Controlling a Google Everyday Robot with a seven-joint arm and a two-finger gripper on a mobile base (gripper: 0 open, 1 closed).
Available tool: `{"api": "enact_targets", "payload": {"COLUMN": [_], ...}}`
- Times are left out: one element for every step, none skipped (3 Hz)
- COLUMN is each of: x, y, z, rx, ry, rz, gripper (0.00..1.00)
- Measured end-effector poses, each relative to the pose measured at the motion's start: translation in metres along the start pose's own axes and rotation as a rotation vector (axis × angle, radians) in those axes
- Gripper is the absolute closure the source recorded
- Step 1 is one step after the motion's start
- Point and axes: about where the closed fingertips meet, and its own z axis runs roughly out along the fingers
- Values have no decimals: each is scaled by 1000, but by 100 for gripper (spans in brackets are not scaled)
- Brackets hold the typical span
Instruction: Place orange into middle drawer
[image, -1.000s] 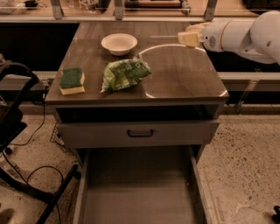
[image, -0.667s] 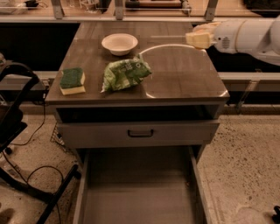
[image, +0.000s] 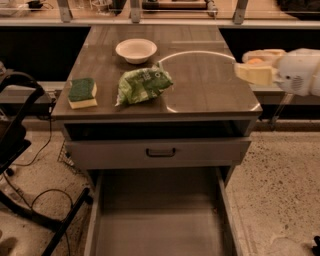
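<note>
Gripper (image: 251, 65) sits at the right edge of the frame, fingers wrapped around the orange (image: 255, 61). The open middle drawer (image: 160, 222) is down-left of it, bottom centre, so head that way.

You are looking at a mock kitchen in a robotics lab. A bowl (image: 136, 50), a sponge (image: 82, 92) and a snack bag (image: 144, 85) sit on the counter (image: 210, 95). Loose cables (image: 35, 195) trail over the speckled floor left of the counter. The robot's hand (image: 245, 64) grips the orange (image: 255, 61) just off the counter's right edge.
</note>
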Motion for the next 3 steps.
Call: {"api": "enact_targets", "payload": {"x": [25, 31, 54], "y": [35, 38, 53], "z": [-76, -74, -68], "rx": [5, -3, -41], "ry": [19, 18, 12], "rz": [-15, -12, 4], "gripper": [100, 100, 100]}}
